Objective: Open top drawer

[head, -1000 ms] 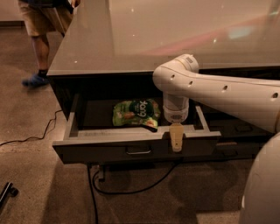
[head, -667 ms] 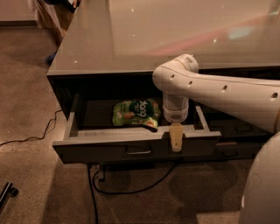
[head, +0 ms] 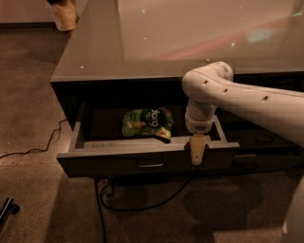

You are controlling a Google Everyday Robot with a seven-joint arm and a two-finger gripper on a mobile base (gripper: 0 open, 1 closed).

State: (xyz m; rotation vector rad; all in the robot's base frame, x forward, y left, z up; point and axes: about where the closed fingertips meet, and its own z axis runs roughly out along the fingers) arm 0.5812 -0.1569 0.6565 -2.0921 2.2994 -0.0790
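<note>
The top drawer (head: 109, 163) is pulled well out from under the grey counter. Its dark front carries a small loop handle (head: 150, 164) at the middle. A green snack bag (head: 146, 122) lies inside on the drawer floor. My gripper (head: 196, 152) hangs from the white arm over the right part of the drawer's front edge, to the right of the handle. Its tan fingers reach down across the top of the front panel.
The grey counter top (head: 190, 38) stretches behind the drawer. A black cable (head: 102, 209) runs over the carpet below. A person's legs (head: 63, 12) stand at the far left corner. A dark object (head: 6, 209) lies at the left edge.
The view has not shifted. The person at the far left has moved along the counter. The arm has moved a little to the right, and the drawer stands as before.
</note>
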